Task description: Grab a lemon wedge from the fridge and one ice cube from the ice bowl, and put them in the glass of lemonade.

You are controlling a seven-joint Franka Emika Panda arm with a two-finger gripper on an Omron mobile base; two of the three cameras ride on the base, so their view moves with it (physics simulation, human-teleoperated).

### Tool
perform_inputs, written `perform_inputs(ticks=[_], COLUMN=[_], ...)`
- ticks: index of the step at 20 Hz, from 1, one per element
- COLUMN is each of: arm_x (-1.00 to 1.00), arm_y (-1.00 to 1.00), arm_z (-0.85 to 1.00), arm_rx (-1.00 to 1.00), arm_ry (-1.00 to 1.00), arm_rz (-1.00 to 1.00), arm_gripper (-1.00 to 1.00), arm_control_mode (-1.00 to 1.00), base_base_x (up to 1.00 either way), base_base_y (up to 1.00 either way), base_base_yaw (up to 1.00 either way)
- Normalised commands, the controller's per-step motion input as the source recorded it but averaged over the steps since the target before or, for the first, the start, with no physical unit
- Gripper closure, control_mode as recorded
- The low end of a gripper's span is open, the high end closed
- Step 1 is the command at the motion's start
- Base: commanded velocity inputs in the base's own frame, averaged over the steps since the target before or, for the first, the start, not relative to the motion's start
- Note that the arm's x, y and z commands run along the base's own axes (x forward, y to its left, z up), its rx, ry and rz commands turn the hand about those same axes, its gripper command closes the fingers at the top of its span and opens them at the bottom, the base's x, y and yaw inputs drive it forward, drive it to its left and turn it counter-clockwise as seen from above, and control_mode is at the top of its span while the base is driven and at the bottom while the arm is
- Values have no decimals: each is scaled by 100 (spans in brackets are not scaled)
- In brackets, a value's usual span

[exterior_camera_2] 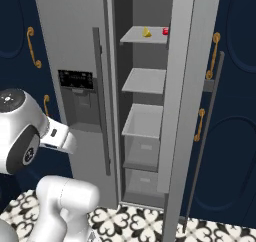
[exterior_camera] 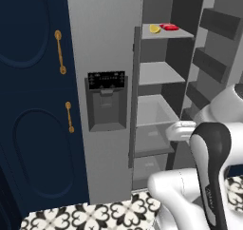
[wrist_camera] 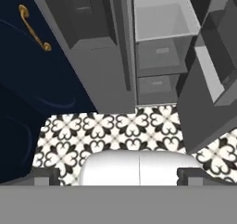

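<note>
As seen from the left base view, navy cabinets (exterior_camera: 33, 96) with gold handles (exterior_camera: 60, 52) are located at the far left. To their right, the fridge (exterior_camera: 102, 43) is positioned with its left door closed; a black dispenser panel (exterior_camera: 106, 80) is mounted on that door. The right door is swung open, and grey inner shelves (exterior_camera: 159, 73) are exposed. On the top shelf, the lemon wedge (exterior_camera: 154, 29) is placed near the front edge, with a flat red item (exterior_camera: 169, 27) just beside it on the right. Below the shelves, drawers (exterior_camera: 154, 112) are fitted. The white arm (exterior_camera: 209, 153) is raised at the lower right, above the patterned floor tiles (exterior_camera: 95, 215).

In the hand view, the gripper (wrist_camera: 118, 174) is directed down at the floor in front of the fridge base. Its two fingertips (wrist_camera: 46, 176) are set wide apart at the bottom corners, fully spread, and nothing is held between them. The lemon wedge is well apart from the gripper, high on the top shelf.
</note>
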Motion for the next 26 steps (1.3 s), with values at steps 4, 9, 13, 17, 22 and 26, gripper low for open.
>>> perform_inputs(ticks=[4, 9, 13, 17, 22, 26], arm_x=[-1, -10, -6, -19, -2, 0], arm_y=[0, 0, 0, 0, 0, 0], arm_z=[0, 0, 0, 0, 0, 0], arm_rx=[0, 0, 0, 0, 0, 0], arm_ry=[0, 0, 0, 0, 0, 0], arm_rz=[-3, -13, -9, -1, -2, 0], arm_gripper=[-100, -100, -100, -100, -100, -100], arm_control_mode=[-100, -100, -100, -100, 100, 100], base_base_x=[0, 0, 0, 0, -1, -3], base_base_y=[0, 0, 0, 0, -2, -33], base_base_yaw=[0, 0, 0, 0, -2, -12])
